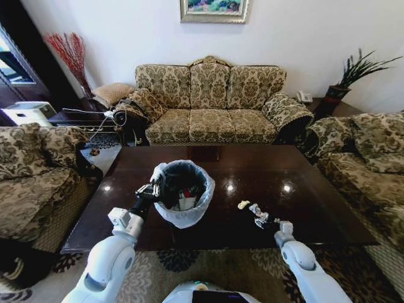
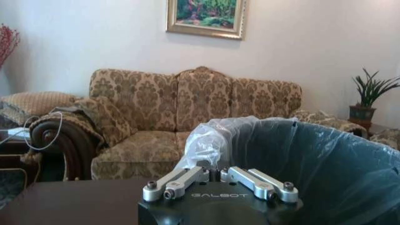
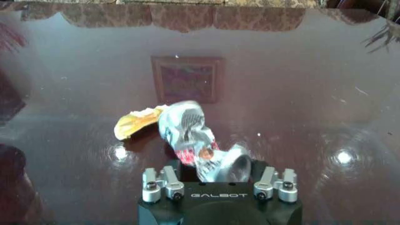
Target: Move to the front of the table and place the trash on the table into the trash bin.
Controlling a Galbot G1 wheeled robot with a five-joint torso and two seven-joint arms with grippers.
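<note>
Several items already seen inside trash bin [image 1: 184, 218]. Silver wrapper [image 3: 190, 136] grasped by right tool [image 3: 216, 180] on tabletop [image 1: 315, 189]; yellowish scrap [image 3: 134, 124] left beside. Left tool [image 1: 150, 191] held clenched at bin rim.

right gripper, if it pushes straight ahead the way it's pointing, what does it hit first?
The crumpled silver wrapper, which lies right at the right gripper. Just past it lies a yellowish scrap, then bare table. Whether the fingers already touch the wrapper is unclear.
</note>
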